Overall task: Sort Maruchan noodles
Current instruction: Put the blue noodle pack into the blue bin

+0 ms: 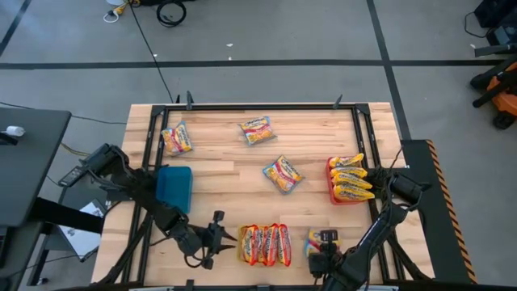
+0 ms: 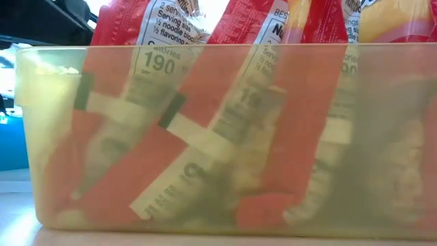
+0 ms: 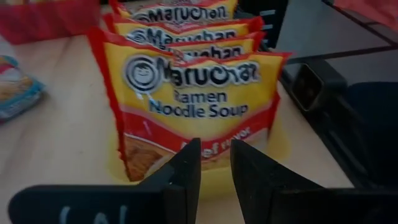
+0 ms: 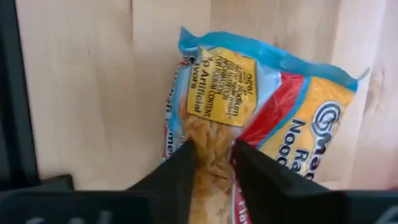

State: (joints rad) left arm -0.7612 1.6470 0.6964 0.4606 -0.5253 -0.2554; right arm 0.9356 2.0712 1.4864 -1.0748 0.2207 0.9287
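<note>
Several red-edged Maruchan packets (image 3: 186, 93) stand upright in a row in a yellow tray (image 2: 27, 137) at the table's near edge. My left gripper (image 3: 214, 163) hovers just left of that tray (image 1: 240, 257), narrowly open, with nothing between its fingers. A blue-edged packet (image 4: 267, 93) lies flat on the wood right of the tray. My right gripper (image 4: 214, 152) is closing on it from above (image 1: 323, 242). Three more packets (image 1: 283, 174) lie loose on the table's middle and far part. My right gripper holds its two fingers still apart over the middle of the blue-edged packet. The fingers come from above, pointing steeply down. The packet lies flat on the table.
A red tray (image 1: 331, 182) at the right holds several yellow packets (image 1: 351, 182) standing on edge in a row. A blue tray (image 1: 174, 187) sits at the left beside my left arm. A black frame rail (image 1: 258, 106) runs around the table's work area.
</note>
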